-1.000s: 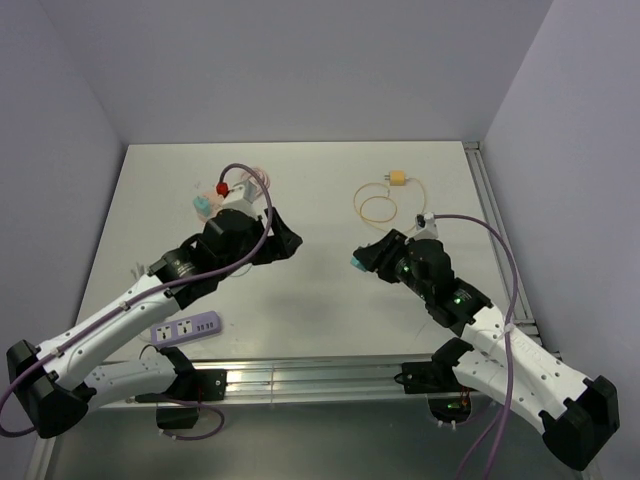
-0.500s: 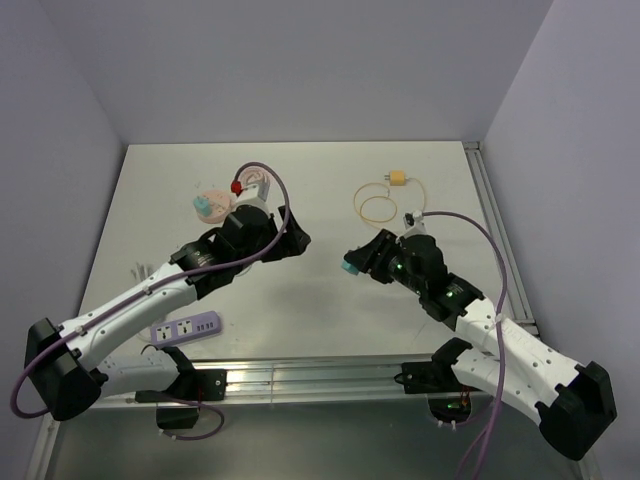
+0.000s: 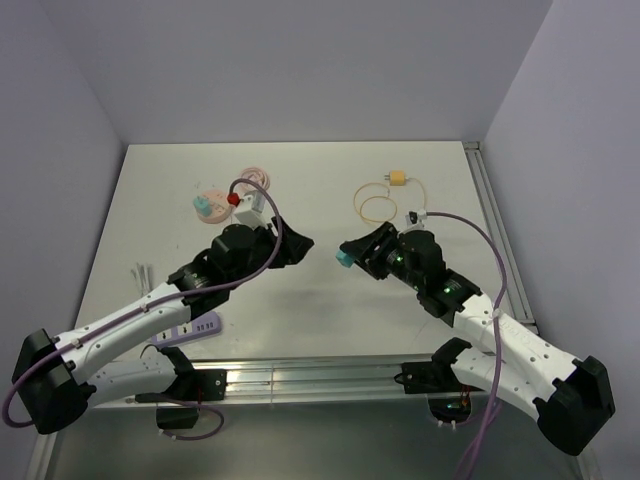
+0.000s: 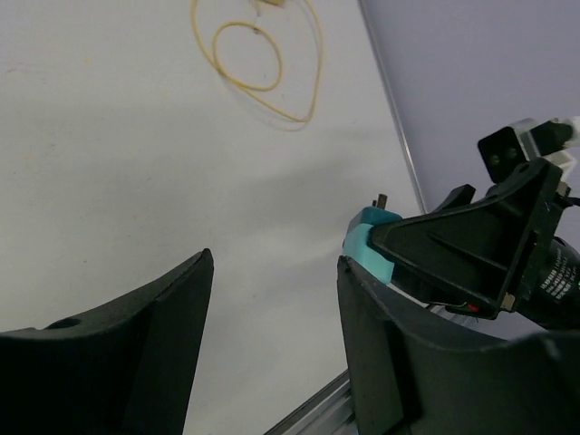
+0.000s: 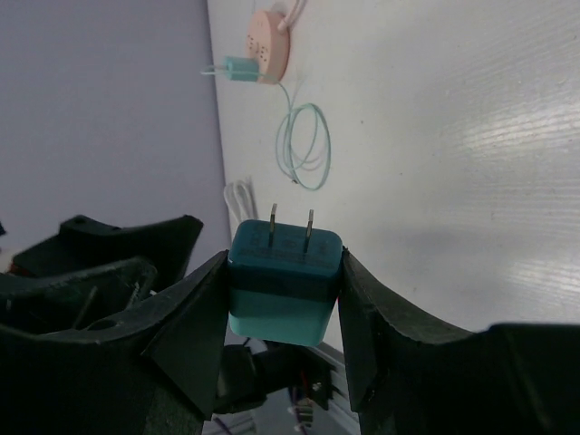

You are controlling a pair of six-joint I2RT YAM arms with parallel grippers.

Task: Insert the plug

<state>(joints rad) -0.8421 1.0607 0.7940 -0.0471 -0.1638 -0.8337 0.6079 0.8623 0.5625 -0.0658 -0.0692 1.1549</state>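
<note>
above the white bench, the right gripper clamps a small teal two-pronged plastic plug, prongs aimed away from the left gripper, which hangs near the plug, jaws wide apart and empty. well apart from the plug, a lilac plastic power strip lies partly hidden under the left arm.

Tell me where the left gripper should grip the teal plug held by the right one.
Take the teal plug across its two broad faces, on the darker band behind the prongs. The right gripper clamps the narrow sides, so those faces are free. Bring the open left gripper in from the plug's free side, clear of the prongs, probably turned crosswise to the right's fingers.
</note>
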